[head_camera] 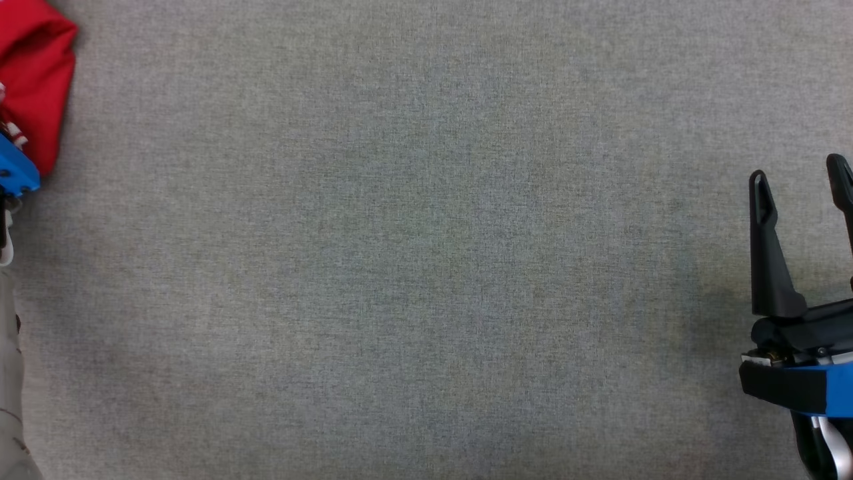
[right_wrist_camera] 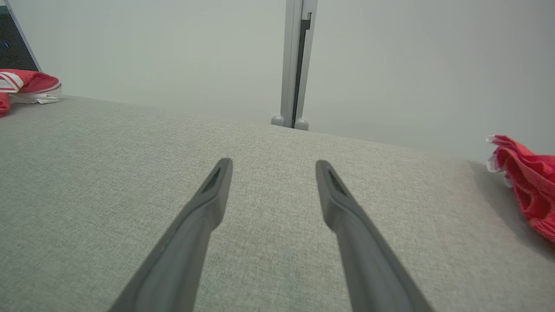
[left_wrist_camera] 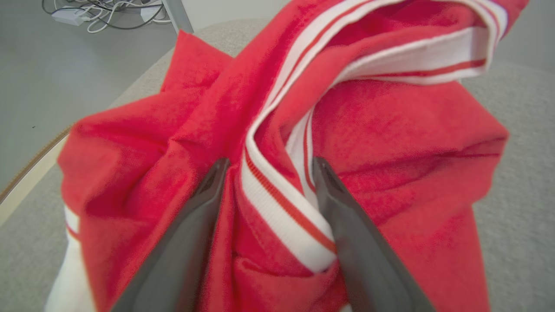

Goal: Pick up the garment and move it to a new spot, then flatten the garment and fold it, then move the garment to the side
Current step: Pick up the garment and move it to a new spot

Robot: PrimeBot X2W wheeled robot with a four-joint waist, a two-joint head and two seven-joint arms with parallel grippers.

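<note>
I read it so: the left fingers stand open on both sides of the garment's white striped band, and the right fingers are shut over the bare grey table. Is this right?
Not quite. The right gripper is open, not shut: in the right wrist view its fingers stand apart over the bare grey table. The left gripper is open around the striped band of the garment.

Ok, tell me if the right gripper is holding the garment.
No: the right gripper hovers open over the grey table, with nothing in it.
</note>
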